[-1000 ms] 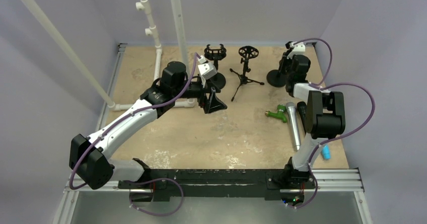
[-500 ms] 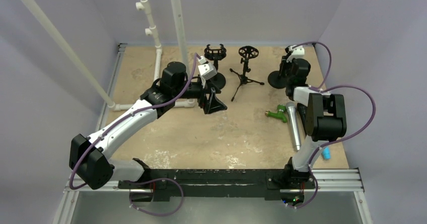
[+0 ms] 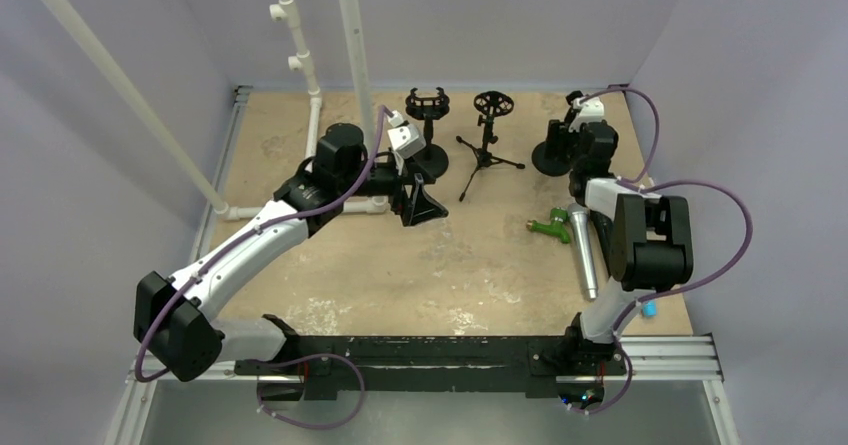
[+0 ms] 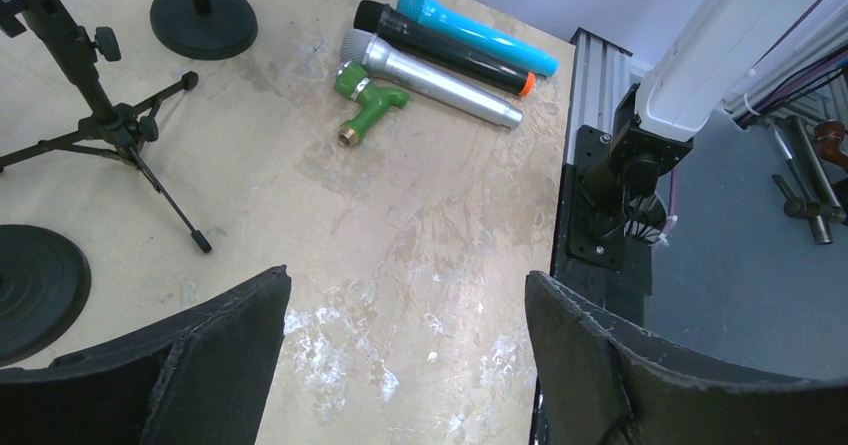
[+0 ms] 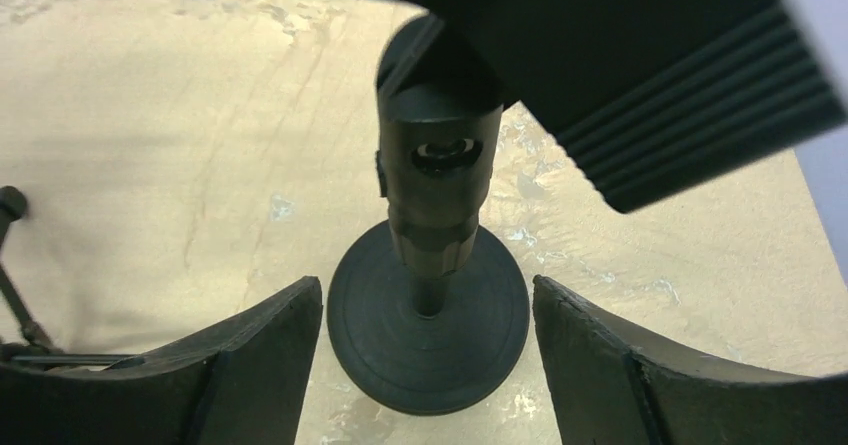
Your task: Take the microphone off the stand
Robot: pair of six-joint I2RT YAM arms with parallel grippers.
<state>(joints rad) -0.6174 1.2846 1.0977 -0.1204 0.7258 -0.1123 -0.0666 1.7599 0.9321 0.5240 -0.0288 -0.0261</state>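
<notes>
Right hand (image 5: 427, 290) has sprung from nearly pinched to wide apart over the last few seconds, and its wrist has crept a touch further toward the back right corner; the left arm has eased back a shade; nothing else stirs. Both fingers now flank the black round-based microphone stand (image 5: 430, 340) without touching it, so that hand is released and grasping nothing; the stand's dark cylindrical clip (image 5: 440, 155) sits upright between them, and I see no microphone in it. A dark ridged shape (image 5: 650, 75) crosses the top of the right wrist view, too close and blurred to name.

Over to the near right of the table (image 4: 400, 225): a silver metal microphone (image 4: 430, 80), a slim black microphone with an orange end (image 4: 445, 50) and a bright blue microphone (image 4: 480, 30) lie flat, side by side; a green plastic tap-shaped piece (image 4: 365, 100) rests right against the silver one's grille; which of the three came off this stand I cannot tell.

Left hand (image 4: 405, 280) hangs released and empty above bare tabletop, near the black tripod stand (image 4: 100, 115); my read is that it's parked out of the way so the right arm has room.

Judging by the empty clip, the removal looks done; the spread fingers suggest the right hand is letting go of the stand, not reaching for anything; the risk is a finger catching the clip on the way out and tipping the stand.
</notes>
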